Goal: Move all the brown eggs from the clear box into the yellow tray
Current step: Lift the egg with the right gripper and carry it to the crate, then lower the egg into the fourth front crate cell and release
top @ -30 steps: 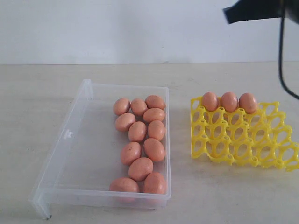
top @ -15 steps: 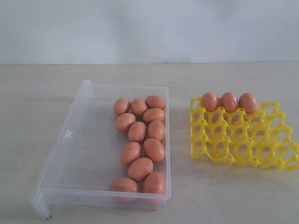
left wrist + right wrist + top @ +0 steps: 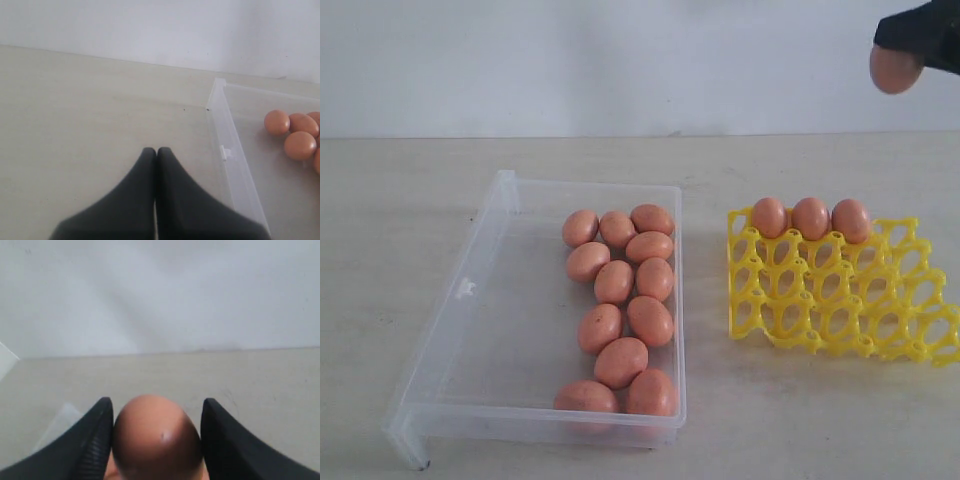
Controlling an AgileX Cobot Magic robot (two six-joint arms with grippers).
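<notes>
Eggs (image 3: pixel 621 362): twelve lie in the box (image 3: pixel 460 330), crowded in a loose double column along its right wall, with the nearest pair up against the front wall. The box sits flat on the counter (image 3: pixel 800 430). Left end effector (image 3: pixel 156 150): fingers pressed together, over the counter just beside the box's outer left wall. The tray (image 3: pixel 840 320) stands on the counter to the right of the box, not touching it. Three eggs sit side by side in its far row. Right end effector (image 3: pixel 925 35): clamped on one egg (image 3: pixel 894 68), held aloft at the upper right of the exterior view, well clear of the tray.
</notes>
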